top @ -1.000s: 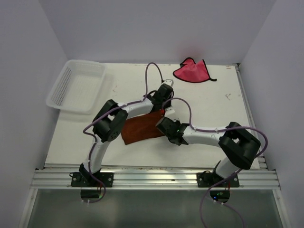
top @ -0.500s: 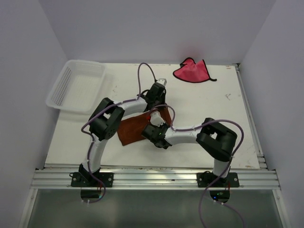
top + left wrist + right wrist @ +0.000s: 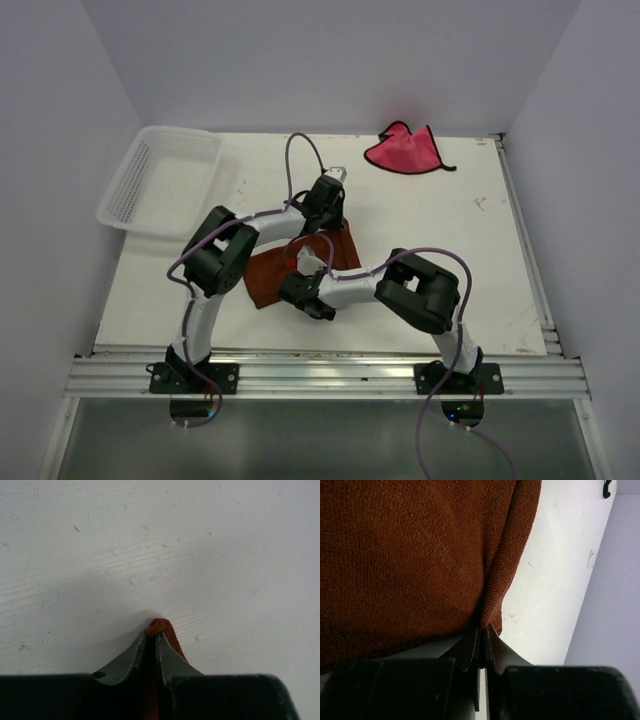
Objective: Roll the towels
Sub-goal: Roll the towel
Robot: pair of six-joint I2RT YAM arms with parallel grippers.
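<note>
Over the surface (image 3: 450, 240) now, both arms are folded in toward the middle, and that's where the rust-orange towel (image 3: 268, 278) is. It lies spread between the two arms with part of it hidden under them. On the left wrist camera, the left hand (image 3: 152, 636) is clenched tight, fingers pressed together, with just a small fold of the orange cloth poking out at the tips above bare white board. Switch to the right wrist camera and the fuzzy weave fills most of the view. The right hand (image 3: 482, 630) is pinched onto the towel's edge, its fingers drawn together to a thin slit where the cloth runs in, with a strip of white surface to the right. So both hands have a grip on the same towel, at different spots on it. The pink-red towel (image 3: 405, 150) sits at the far right of the surface, well apart from both arms, dark edging showing. The white mesh basket (image 3: 165, 185) sits at the far left corner.
</note>
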